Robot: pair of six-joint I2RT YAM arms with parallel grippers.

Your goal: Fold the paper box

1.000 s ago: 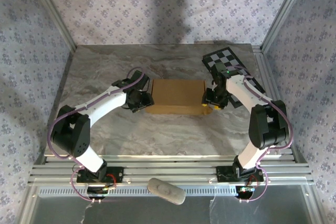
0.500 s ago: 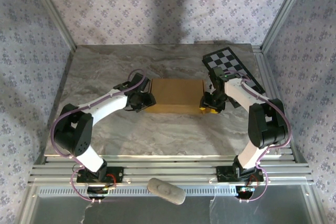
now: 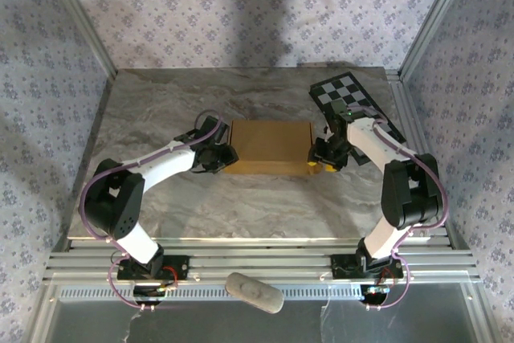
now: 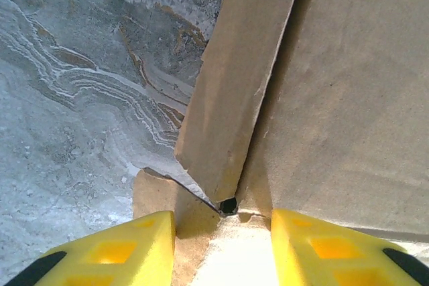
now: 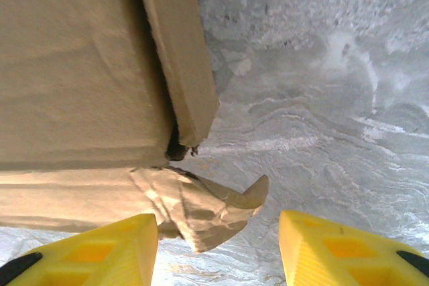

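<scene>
Left gripper (image 4: 223, 246): fingers apart, straddling a box (image 3: 269, 146) corner; side flap (image 4: 228, 98) stands loose.
Right gripper (image 5: 218, 249): fingers apart, crumpled tab (image 5: 214, 212) between them, ungripped.
Box: mid-table (image 3: 241, 206), a gripper at each end.
Change: left arm has sunk lower; box unmoved, so you likely still have end flaps to tuck.
Hidden: fingertips cropped; you cannot confirm contact.

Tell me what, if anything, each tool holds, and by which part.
Nothing is held: left tool and right tool are open at corners of the tan cardboard box.
</scene>
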